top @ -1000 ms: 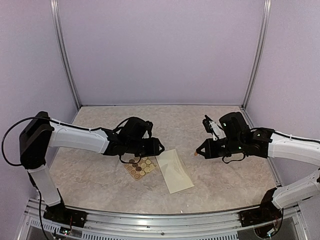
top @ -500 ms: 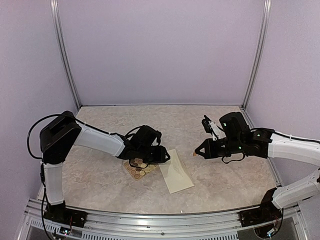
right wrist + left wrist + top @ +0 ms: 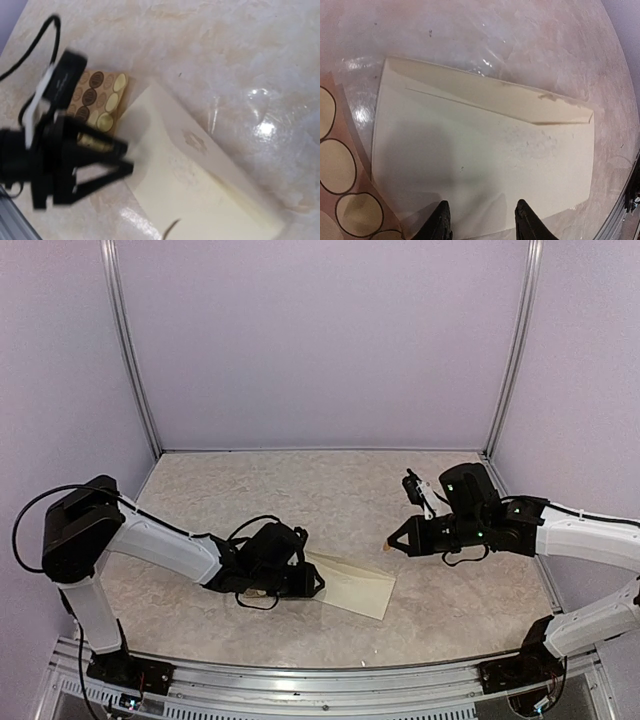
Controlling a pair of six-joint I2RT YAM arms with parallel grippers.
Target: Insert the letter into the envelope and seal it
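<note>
The cream envelope (image 3: 352,583) lies flat mid-table with its long side running left to right and its flap folded down. It also shows in the left wrist view (image 3: 480,160) and the right wrist view (image 3: 200,190). My left gripper (image 3: 314,583) is low at the envelope's left end. Its open fingertips (image 3: 442,220) are both just inside the near edge and hold nothing. My right gripper (image 3: 392,546) hovers above the envelope's right end, jaws drawn to a point on a small tan sticker (image 3: 388,549). No letter sheet is in view.
The tan card of round stickers (image 3: 100,97) lies beside the envelope's left end, also in the left wrist view (image 3: 340,200), and is mostly under my left arm in the top view. Metal frame posts stand at the back corners, and a rail runs along the near edge.
My left gripper has moved nearer and lower. The envelope has turned from a steep diagonal to lying crosswise. The right arm has barely moved.
</note>
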